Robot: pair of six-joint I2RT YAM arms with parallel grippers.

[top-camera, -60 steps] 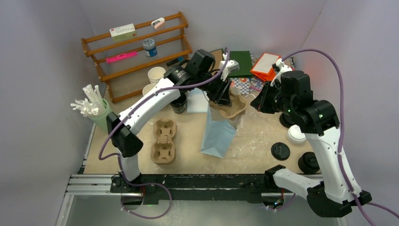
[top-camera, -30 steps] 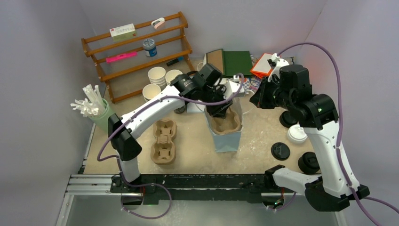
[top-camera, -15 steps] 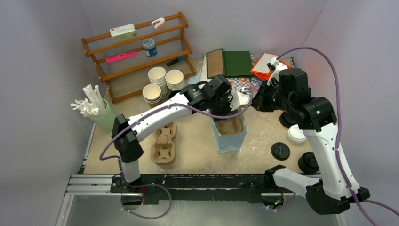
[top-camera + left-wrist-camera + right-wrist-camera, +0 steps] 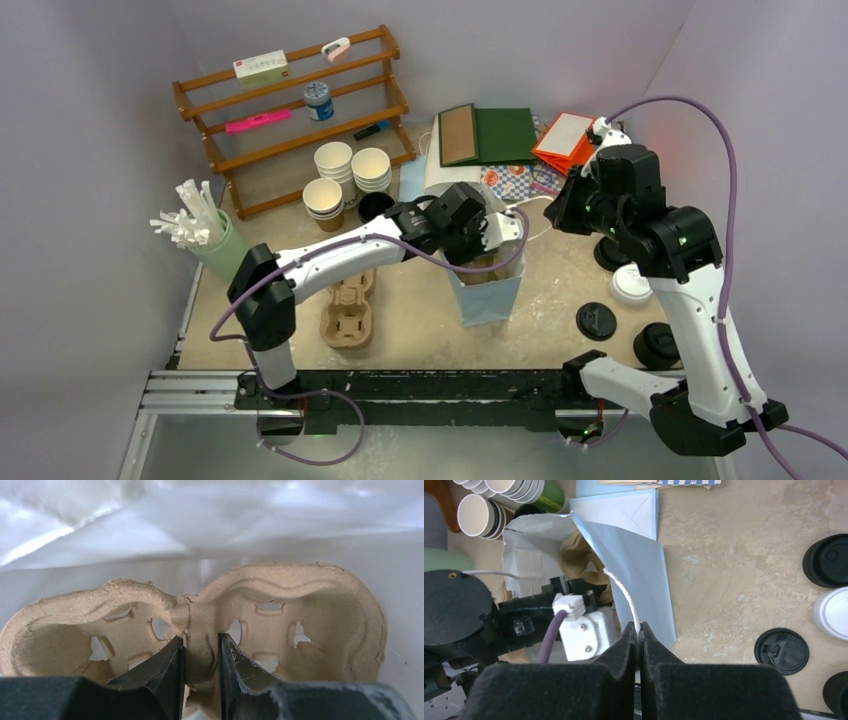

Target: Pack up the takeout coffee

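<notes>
left hand [image 4: 200, 646] gripping carrier [image 4: 310, 600], inside bag [image 4: 490, 298]

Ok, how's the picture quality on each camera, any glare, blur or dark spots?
Top external: evenly lit, sharp, soft shadows only. Left wrist: the paper bag looks glary and soft inside, the cardboard cup carrier crisp, the left fingers dark. Right wrist: the table is sharp, the right fingers near-black and featureless.

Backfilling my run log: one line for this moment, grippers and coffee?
left gripper: shut on cup carrier, inside paper bag | right gripper: shut on bag handle | takeout coffee: on table, not yet packed
</notes>
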